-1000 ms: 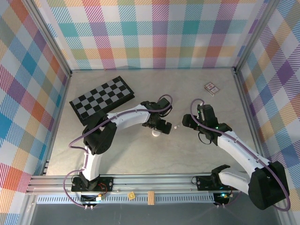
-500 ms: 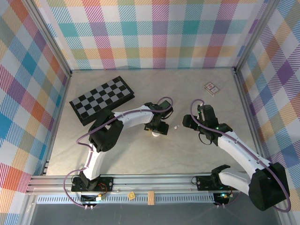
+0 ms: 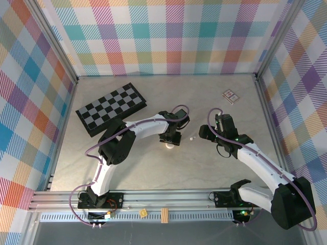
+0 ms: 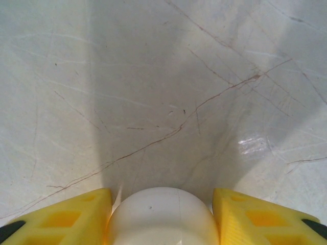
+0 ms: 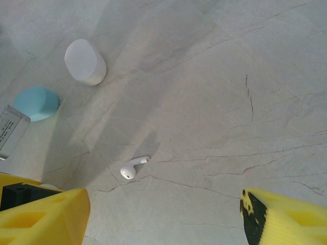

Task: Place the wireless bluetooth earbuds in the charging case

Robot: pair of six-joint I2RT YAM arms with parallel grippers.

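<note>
From above, my left fingers (image 3: 170,140) are low on the desk (image 3: 153,171), right over the white charging case (image 3: 169,147). I read that as bracing it so it won't skate when a bud goes in. Just beside it to the right lies a lone white earbud (image 3: 191,138), loose on the desk. My right fingers (image 3: 203,132) are near its far side and aimed at it, not touching. The chessboard (image 3: 111,108) sits well apart at the back left and plays no part in this.

On the left wrist camera, a yellow finger sits on each side of the rounded white case, which fills the whole space between them. Both look pressed against its flanks, so I call that a pinch on the case, closed just as far as its width allows. Whether the lid is up I can't tell from here. Ahead there's bare desk.

On the right wrist camera, my two yellow fingers are spread wide at the bottom corners and hold nothing. The earbud lies on its side on the desk between and ahead of them, stem to the right, clear of both tips. That wide spread looks like the setup for coming down around it, and such a tiny, slick thing may well roll or squirt out of a pinch. Further off at the upper left a white oval case (image 5: 85,62) lies free, with a pale blue case (image 5: 36,102) near it. I can't tell if that white one is the case my left side has.
</note>
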